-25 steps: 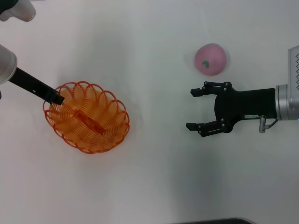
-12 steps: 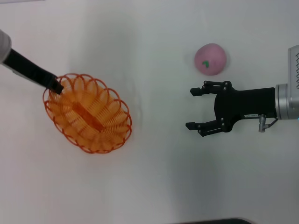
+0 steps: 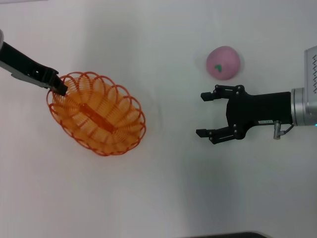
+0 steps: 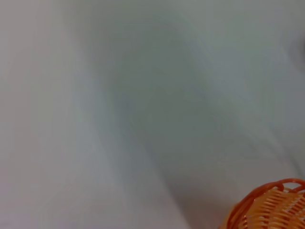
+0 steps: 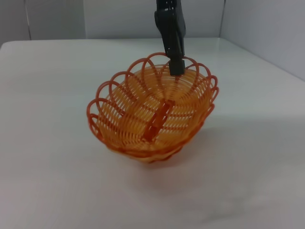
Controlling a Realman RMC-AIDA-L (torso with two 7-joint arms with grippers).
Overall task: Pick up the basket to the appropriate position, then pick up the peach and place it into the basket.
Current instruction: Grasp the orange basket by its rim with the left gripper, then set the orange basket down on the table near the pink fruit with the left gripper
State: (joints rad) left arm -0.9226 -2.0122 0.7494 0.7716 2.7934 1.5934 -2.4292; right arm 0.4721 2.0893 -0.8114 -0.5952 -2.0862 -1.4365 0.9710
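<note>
The orange basket (image 3: pixel 96 114) is at the left of the head view, tilted and raised off the white table (image 3: pixel 163 188). My left gripper (image 3: pixel 58 87) is shut on its far-left rim. The right wrist view shows the basket (image 5: pixel 152 114) hanging from the left gripper (image 5: pixel 175 64) with its shadow beneath. A piece of the basket's rim (image 4: pixel 269 210) shows in the left wrist view. The pink peach (image 3: pixel 223 62) with a green mark lies at the upper right. My right gripper (image 3: pixel 200 114) is open and empty, just below the peach and pointing toward the basket.
A dark edge (image 3: pixel 228 235) runs along the table's near side. No other objects are in view.
The basket has shifted a little to the right and turned, still held at its rim. My left arm has moved higher in the view. The right gripper and peach have not moved.
</note>
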